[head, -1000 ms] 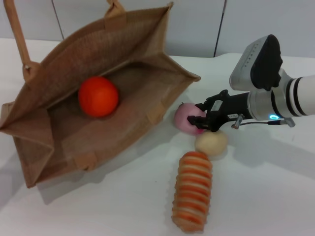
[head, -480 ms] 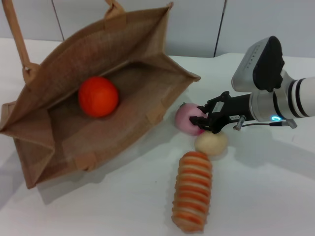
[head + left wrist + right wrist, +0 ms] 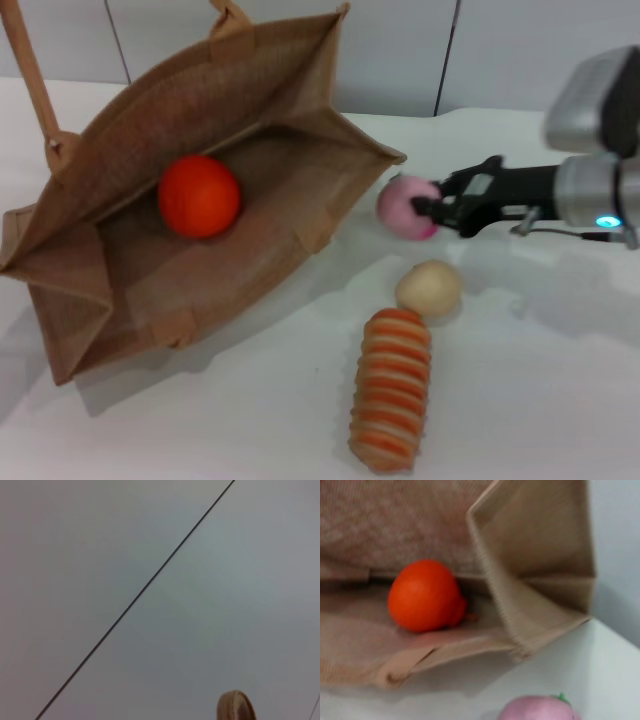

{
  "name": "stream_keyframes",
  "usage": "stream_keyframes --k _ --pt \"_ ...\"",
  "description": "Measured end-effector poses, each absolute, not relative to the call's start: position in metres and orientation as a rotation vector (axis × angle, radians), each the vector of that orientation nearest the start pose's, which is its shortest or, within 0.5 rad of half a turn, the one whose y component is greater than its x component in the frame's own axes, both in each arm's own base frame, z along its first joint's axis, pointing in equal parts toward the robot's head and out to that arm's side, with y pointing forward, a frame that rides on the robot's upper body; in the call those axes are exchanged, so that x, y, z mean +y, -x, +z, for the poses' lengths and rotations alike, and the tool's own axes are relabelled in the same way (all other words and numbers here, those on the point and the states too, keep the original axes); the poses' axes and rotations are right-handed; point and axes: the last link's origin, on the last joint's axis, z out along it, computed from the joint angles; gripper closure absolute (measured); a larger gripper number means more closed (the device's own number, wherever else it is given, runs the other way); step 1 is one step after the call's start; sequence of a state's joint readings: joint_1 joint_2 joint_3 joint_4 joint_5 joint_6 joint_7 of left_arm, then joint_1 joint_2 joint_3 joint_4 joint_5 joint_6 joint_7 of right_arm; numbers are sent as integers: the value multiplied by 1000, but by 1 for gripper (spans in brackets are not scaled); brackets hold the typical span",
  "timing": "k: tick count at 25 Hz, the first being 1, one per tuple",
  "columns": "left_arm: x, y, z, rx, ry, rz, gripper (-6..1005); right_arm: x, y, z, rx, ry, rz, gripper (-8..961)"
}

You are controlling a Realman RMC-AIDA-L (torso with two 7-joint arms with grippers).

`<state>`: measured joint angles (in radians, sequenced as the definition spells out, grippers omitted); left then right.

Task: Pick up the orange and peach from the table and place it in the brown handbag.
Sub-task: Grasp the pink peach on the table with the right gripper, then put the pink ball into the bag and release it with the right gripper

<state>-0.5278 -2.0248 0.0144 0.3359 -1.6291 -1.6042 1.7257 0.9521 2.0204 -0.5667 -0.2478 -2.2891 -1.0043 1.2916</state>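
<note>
The brown handbag (image 3: 260, 120) lies on its side on the white table, mouth open toward me. The orange (image 3: 199, 195) rests inside it and shows in the right wrist view (image 3: 424, 596) too. My right gripper (image 3: 432, 207) is shut on the pink peach (image 3: 404, 207) and holds it above the table, just right of the bag's open edge. The peach's top shows at the lower edge of the right wrist view (image 3: 537, 710). My left gripper is out of view; its wrist camera sees only a grey wall and a bag strap tip (image 3: 235, 709).
A pale beige cream ball (image 3: 429, 288) lies on the table below the held peach. An orange-and-cream striped ridged roll (image 3: 392, 388) lies in front of it. The bag's strap handles (image 3: 30, 75) rise at the far left.
My right gripper has lifted the peach off the table, moving up and slightly right, away from the beige ball. The orange and the bag have not moved.
</note>
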Motion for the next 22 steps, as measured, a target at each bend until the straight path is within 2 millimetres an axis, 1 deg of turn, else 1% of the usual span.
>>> stream_keyframes --k 4,7,11,15,17,22 --pt "344 303 110 -836 1569 -1607 900 429 -230 -25 504 2607 303 717" --pt "345 302 109 -839 1576 -1604 900 423 -239 -6 531 2566 373 724" --pt "346 301 108 -841 1588 -1601 899 413 -237 12 501 2576 487 726" --pt "348 299 106 -845 1598 -1595 899 404 -228 13 449 2644 550 728" --pt "353 295 102 -853 1627 -1582 899 401 -223 12 422 2678 573 729" --pt "359 288 98 -857 1659 -1575 899 393 -207 5 330 2785 609 731"
